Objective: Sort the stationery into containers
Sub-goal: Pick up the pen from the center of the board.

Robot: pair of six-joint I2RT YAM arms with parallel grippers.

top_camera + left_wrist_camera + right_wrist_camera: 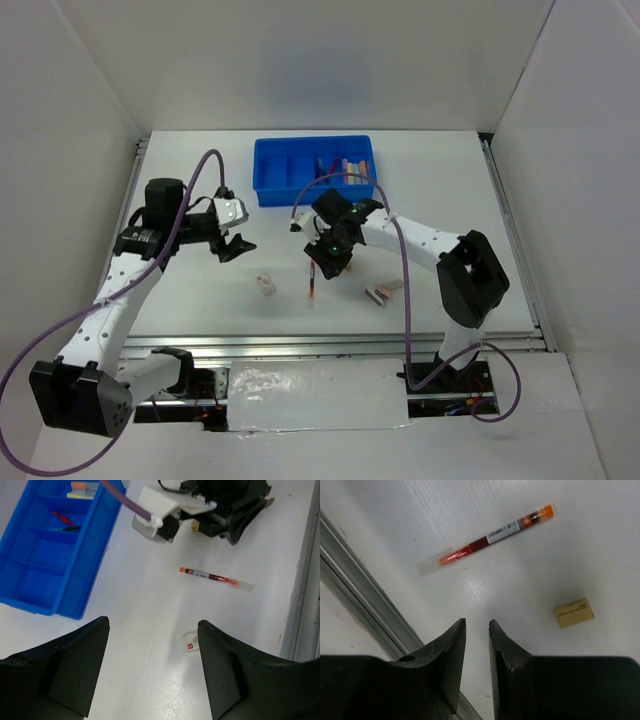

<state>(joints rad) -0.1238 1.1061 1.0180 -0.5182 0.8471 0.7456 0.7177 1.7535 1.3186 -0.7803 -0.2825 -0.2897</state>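
A: Where is the red pen?

B: It lies flat on the table, near of the blue tray.

A: How will it handle?

B: Probably light, stiff, slippery; grip mid-barrel. The right gripper is nearly closed and empty, the left gripper wide apart.

In the top view, the right gripper covers the upper end of the red pen at frame centre. The markers in the blue tray are small but can be told apart. In the left wrist view, the tray runs off the upper left edge.
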